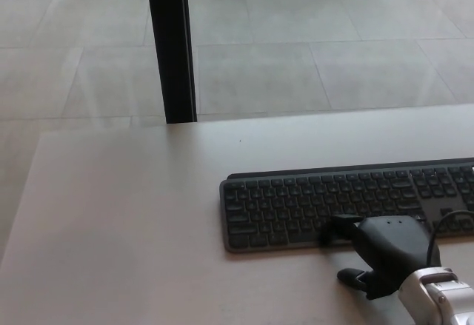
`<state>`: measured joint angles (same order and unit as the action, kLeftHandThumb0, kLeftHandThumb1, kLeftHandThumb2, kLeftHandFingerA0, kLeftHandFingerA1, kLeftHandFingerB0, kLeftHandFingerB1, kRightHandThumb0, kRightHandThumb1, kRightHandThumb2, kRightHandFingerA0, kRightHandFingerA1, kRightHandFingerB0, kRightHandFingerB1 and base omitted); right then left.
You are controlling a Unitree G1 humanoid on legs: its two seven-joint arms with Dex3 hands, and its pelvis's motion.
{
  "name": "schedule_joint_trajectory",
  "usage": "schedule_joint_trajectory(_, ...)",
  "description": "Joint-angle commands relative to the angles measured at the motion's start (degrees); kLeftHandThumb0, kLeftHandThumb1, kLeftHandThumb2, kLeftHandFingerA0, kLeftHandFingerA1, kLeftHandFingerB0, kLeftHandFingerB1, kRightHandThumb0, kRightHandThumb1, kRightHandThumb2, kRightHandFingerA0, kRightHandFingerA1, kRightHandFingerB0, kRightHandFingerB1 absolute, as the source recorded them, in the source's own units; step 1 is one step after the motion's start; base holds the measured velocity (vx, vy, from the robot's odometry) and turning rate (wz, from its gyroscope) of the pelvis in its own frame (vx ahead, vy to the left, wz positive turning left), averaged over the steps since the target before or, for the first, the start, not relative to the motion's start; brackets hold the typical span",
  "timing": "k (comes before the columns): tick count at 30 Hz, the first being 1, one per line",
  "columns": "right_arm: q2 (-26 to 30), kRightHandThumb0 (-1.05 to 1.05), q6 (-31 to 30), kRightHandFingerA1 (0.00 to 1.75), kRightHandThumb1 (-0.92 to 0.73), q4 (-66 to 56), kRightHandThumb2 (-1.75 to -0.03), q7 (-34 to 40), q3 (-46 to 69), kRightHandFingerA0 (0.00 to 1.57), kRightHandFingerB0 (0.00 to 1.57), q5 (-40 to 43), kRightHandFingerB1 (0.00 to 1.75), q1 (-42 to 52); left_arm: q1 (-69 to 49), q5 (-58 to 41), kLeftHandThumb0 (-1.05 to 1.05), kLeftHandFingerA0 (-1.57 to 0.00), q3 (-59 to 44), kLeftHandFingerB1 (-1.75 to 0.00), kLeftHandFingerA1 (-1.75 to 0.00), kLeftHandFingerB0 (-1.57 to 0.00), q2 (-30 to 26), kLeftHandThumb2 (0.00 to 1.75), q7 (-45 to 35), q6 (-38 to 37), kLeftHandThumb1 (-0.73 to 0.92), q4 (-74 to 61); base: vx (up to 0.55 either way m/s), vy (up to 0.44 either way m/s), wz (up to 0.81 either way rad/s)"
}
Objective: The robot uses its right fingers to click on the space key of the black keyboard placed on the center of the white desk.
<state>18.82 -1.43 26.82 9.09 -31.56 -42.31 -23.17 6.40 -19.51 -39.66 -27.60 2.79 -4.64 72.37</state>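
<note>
**Black fingers set on the keyboard's bottom row**

The right hand (pixel 389 255) is seen at the near edge of the black keyboard (pixel 348 203), which lies on the white table (pixel 126 221) and stretches away to both sides of the fingers (pixel 337 230). The fingers are held apart from the thumb, with nothing between, their tips laid on the lowest key row, where the space key is judged to sit. The pressing step appears to be in hand; next, a short lift off the key would be called for. The left hand is not shown.

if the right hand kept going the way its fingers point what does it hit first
The right hand points left and slightly away; its fingers already lie over the black keyboard's bottom row, so likely those keys. Contact unclear.
</note>
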Motion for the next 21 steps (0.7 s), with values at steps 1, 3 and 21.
schedule_joint_trajectory(1, 2.18, -0.38, -3.0, 1.43, -0.58, 0.39, -0.61, -6.33, -0.16, 0.9, 0.64, -0.85, 0.47, 2.15, -0.25, -0.43, -0.49, -0.8, 0.28, -0.62, -0.77, -0.72, -1.37, 0.57, 0.72, -1.66, 0.58, 0.04, 0.0, 0.0, 0.0)
schedule_joint_trajectory(3, 2.45, -0.37, -3.85, 1.4, -0.57, -2.32, -0.59, -8.39, 3.57, 0.89, 0.66, 2.81, 0.46, 1.05, -0.27, -0.78, -0.5, -0.79, 0.04, -0.62, -0.77, -0.71, -1.4, 0.57, 0.34, -1.57, 0.59, -0.01, 0.0, 0.0, 0.0)
schedule_joint_trajectory(21, 8.47, -0.28, -32.23, 1.35, -0.56, -22.46, -0.59, -24.07, 58.45, 0.93, 0.71, 49.35, 0.44, -22.19, -1.11, -1.32, -0.51, -0.76, -0.75, -0.61, -0.79, -0.67, -1.6, 0.58, -0.35, -0.81, 0.62, 0.12, 0.0, 0.0, 0.0)
